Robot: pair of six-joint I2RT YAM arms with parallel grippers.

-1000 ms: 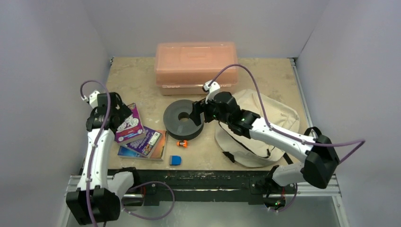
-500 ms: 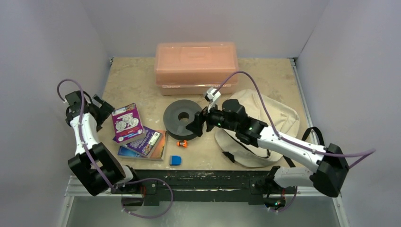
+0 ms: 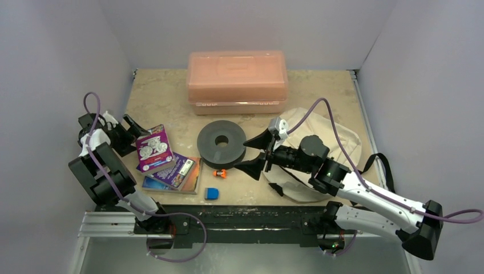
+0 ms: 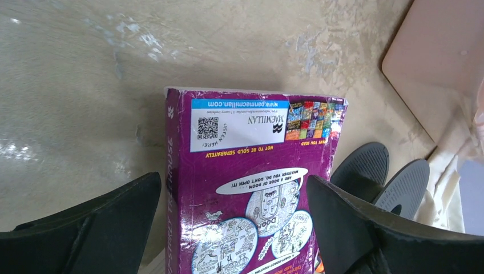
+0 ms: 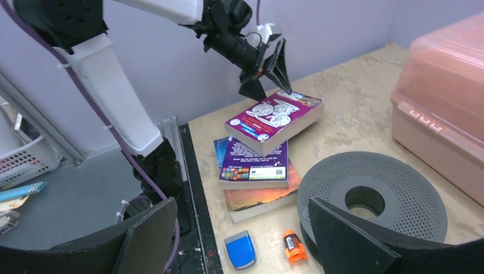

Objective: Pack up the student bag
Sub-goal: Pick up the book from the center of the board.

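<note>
You had the left gripper (image 3: 130, 132) low at the left edge of the top book (image 3: 154, 149), jaws spread. In the left wrist view they stood either side of that book (image 4: 251, 200), touching nothing. That looked like a line-up to take it by its sides. It lay askew on the other books (image 3: 174, 173), so one end overhung and gave the fingers room.

Your right gripper (image 3: 255, 154) was also spread wide and empty. It sat between the disc (image 3: 221, 142) and the bag (image 3: 337, 134), pointing left across the table (image 3: 165, 91). The bag lay slumped at the right side, in front of the box (image 3: 237, 80), partly under the right arm. I could not tell whether its mouth was open. The disc, an orange piece (image 3: 220, 173) and a blue piece (image 3: 212, 193) were all still outside it, so packing seemed barely begun.

A second earlier your right gripper was at the disc's right rim; it then rose and shifted a little towards the front. Your left gripper had already been by the top book, and it turned and came lower. The disc and books looked unmoved.
</note>
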